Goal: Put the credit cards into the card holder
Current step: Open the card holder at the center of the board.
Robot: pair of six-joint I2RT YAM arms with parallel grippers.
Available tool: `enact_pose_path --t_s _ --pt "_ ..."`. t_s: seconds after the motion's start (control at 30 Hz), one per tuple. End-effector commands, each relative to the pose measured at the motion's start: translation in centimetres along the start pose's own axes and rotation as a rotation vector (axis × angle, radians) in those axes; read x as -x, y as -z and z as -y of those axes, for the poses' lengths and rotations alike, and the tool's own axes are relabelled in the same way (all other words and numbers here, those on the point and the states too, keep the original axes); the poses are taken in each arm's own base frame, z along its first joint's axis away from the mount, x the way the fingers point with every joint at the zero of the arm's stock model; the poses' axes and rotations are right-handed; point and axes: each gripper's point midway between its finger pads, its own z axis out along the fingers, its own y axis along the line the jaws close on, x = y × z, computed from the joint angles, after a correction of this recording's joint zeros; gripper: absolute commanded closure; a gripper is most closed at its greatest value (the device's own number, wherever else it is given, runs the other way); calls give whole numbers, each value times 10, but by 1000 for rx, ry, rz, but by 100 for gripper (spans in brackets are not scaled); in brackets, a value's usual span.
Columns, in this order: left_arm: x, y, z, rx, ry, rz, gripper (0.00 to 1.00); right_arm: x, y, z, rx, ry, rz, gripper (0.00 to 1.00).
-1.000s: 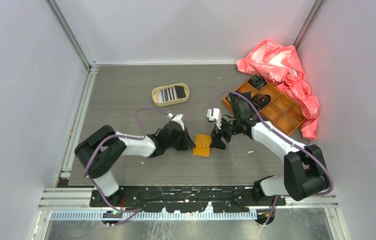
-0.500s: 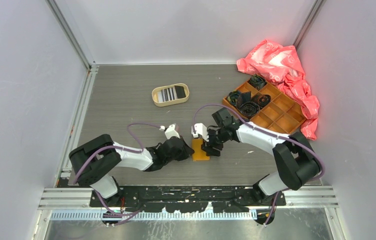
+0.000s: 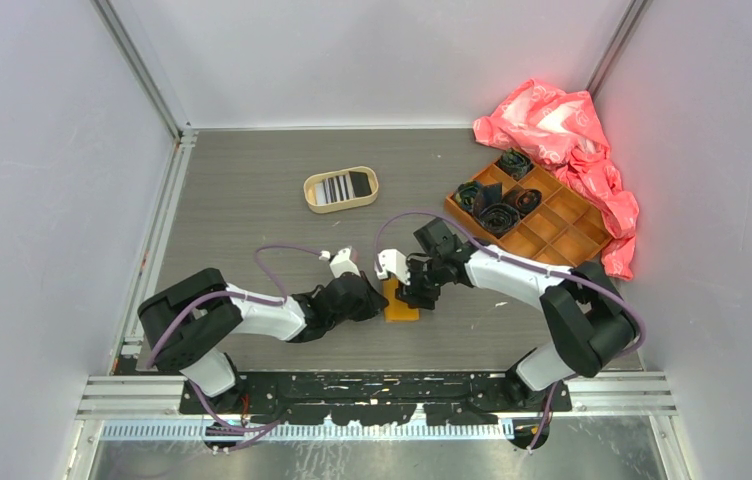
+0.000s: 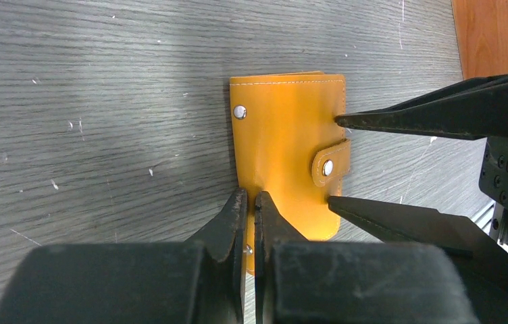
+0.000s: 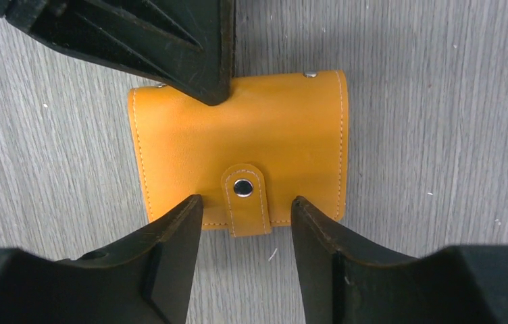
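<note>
On grained grey table (image 3: 252,190): flat orange holder (image 3: 401,303), snapped closed.
Nearly closed, left gripper (image 4: 250,202) touches its studded edge; right gripper (image 5: 246,200) is wide, astride the rounded tab (image 4: 329,167). Cards (image 3: 340,187) lie in oval tray (image 3: 306,190).

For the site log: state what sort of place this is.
Probably a robot test cell: bare pale walls and metal rails box in a grey table, a left arm and right arm are bolted at its near edge, and a tray of cards sits out as a prop.
</note>
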Motion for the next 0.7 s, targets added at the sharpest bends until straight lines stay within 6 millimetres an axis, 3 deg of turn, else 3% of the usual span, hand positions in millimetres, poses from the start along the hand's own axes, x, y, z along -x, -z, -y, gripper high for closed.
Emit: enact_pose_path --t_s 0.0,0.17,0.4,0.5,0.67 --pt "0 -2 4 1 -33 2 100 19 -4 14 -36 46 24 46" --pt "0 -3 9 -10 -35 -4 100 21 -9 10 -16 59 -7 52" --pt "3 1 7 1 -46 8 100 6 -12 7 22 48 -107 80" --pt "5 3 1 16 -50 21 100 -2 -10 9 21 50 -157 90" --pt "10 7 -18 58 -46 56 100 3 6 19 -22 28 -138 99"
